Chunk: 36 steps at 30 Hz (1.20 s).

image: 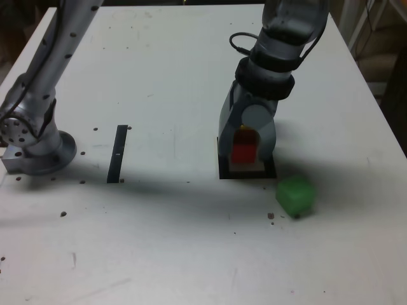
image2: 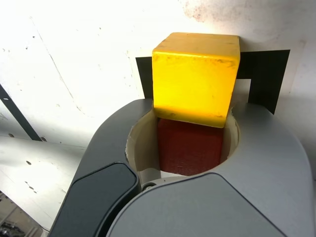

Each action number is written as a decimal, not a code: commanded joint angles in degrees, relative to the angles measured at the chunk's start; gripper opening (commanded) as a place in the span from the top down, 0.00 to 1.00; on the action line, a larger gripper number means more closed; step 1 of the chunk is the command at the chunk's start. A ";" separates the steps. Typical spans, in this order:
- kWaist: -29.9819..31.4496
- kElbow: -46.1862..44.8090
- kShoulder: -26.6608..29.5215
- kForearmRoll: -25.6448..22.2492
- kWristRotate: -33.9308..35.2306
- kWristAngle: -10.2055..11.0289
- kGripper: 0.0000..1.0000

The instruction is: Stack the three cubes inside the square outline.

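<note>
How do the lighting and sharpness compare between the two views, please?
Exterior view: soft and grainy, the arm's broad shadow falling across the table beside the green cube. Wrist view: sharper; yellow cube brightly lit, red cube shaded below it.

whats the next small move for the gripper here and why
Probably lower the yellow cube straight down and let go. The gripper is shut on it over the square outline, with the red cube right below it in the outline; whether yellow rests on red yet is unclear. The green cube still waits outside.
</note>
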<state>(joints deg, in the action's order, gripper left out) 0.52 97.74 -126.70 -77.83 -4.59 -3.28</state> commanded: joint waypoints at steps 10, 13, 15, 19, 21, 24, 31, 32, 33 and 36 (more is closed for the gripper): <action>0.24 -0.63 -0.42 1.25 -0.77 -0.59 0.01; 0.22 -0.82 0.02 1.50 -0.77 -0.56 0.00; 0.22 -1.17 0.57 1.81 -0.75 -0.50 0.00; 0.23 -2.68 2.60 2.79 -0.55 -0.14 0.00; 0.23 -3.50 4.05 3.18 -0.42 0.31 0.00; 0.08 -4.50 6.45 3.36 -0.28 1.48 0.00; -1.57 -5.73 9.00 3.37 -0.71 3.76 0.01; -1.91 -5.86 9.04 3.43 -0.93 3.94 0.01; -2.23 -5.99 9.03 3.52 -1.21 4.11 0.01; -3.12 -6.33 8.81 3.90 -2.15 4.53 0.01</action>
<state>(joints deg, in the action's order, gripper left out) -2.31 91.65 -118.11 -74.15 -6.43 1.09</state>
